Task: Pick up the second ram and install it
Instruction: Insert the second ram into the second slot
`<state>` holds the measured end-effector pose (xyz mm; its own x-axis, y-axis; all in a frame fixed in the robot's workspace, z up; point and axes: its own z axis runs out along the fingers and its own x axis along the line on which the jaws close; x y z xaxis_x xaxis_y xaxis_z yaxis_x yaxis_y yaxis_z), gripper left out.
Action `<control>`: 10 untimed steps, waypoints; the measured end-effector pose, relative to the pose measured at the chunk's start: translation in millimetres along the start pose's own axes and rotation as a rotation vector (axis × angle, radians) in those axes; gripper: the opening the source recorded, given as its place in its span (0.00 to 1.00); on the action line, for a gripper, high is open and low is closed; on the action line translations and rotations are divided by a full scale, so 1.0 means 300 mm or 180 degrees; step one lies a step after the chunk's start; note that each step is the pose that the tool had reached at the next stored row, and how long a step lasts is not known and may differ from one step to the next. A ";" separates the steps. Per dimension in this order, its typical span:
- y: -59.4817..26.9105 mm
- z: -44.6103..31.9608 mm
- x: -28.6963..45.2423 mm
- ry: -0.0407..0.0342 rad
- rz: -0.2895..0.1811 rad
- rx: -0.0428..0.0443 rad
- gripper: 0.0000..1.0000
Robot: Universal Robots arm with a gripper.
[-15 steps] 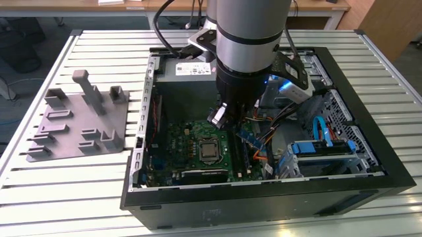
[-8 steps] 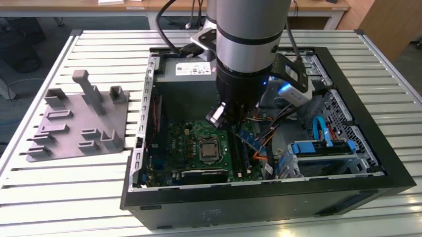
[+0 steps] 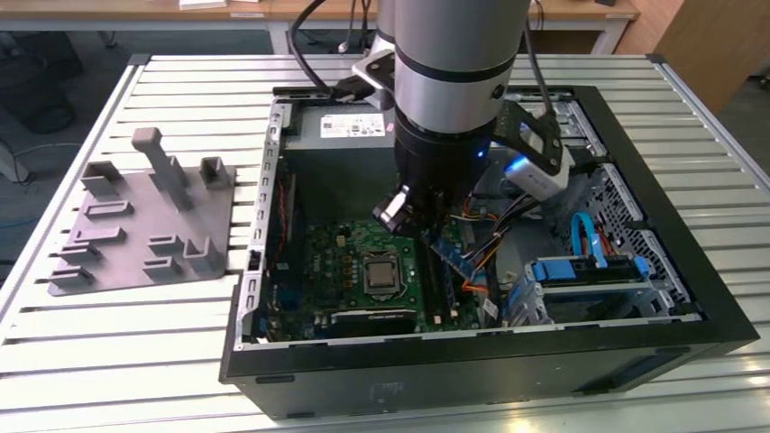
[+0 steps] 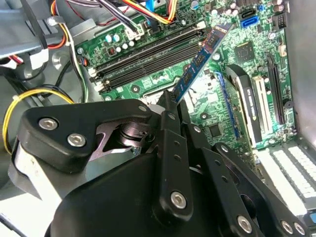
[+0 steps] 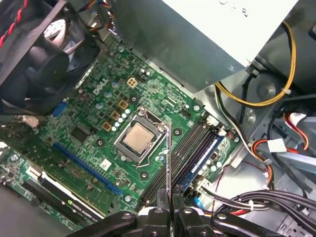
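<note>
My gripper (image 3: 416, 221) is down inside the open computer case (image 3: 481, 347), shut on the second ram (image 3: 453, 257). In the second wrist view the ram (image 4: 200, 59) is a thin blue-green stick reaching out from between the black fingers (image 4: 170, 106) over the green motherboard (image 4: 222, 89). It shows edge-on as a thin line (image 5: 169, 163) in the first wrist view, held by the gripper (image 5: 169, 210) above the long black slots (image 5: 185, 148) beside the processor socket (image 5: 138, 138). Its far end hangs just above the board, apart from the slots (image 4: 148, 54).
A blue-edged stick (image 5: 205, 155) stands in one slot near the case wall. Bundled cables (image 5: 256, 202), the power supply (image 3: 343, 126) and a blue drive cage (image 3: 590, 271) crowd the case. A grey holder plate (image 3: 144, 216) with upright pegs lies on the slatted table (image 3: 121, 334).
</note>
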<state>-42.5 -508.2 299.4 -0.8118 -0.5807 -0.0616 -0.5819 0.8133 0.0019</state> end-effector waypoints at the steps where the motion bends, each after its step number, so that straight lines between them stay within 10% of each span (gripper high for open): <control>1: 0.000 0.000 0.000 0.0000 0.0030 0.0002 0.14; 10: 0.000 0.002 0.000 0.0000 0.0259 0.0016 0.14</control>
<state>-42.5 -508.2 298.9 -0.8564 -0.5127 -0.0615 -0.5138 0.8579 0.0018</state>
